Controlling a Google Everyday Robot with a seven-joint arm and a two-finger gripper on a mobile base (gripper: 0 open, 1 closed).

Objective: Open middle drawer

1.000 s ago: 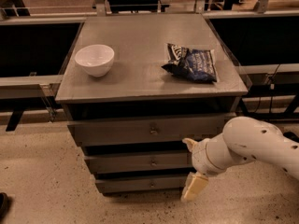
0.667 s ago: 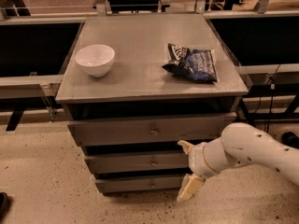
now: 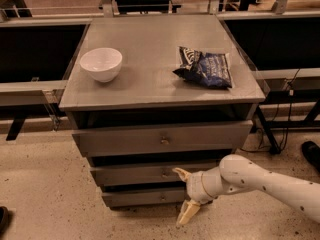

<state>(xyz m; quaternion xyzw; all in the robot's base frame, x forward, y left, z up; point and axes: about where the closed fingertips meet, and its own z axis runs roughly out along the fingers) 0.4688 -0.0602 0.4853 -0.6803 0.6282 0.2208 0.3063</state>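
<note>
As the arm is sliding left and lower across the cabinet front, the gripper [image 3: 184,194] is closing in on the middle drawer [image 3: 130,175], which is sitting between the top drawer [image 3: 125,140] and the bottom drawer [image 3: 135,198]. The jaws are hanging spread wide, gripping nothing. The upper fingertip [image 3: 179,172] is hovering just right of the brass knob [image 3: 164,173], possibly touching the front. The drawer is looking shut, so I'd judge the grasp is coming next.
</note>
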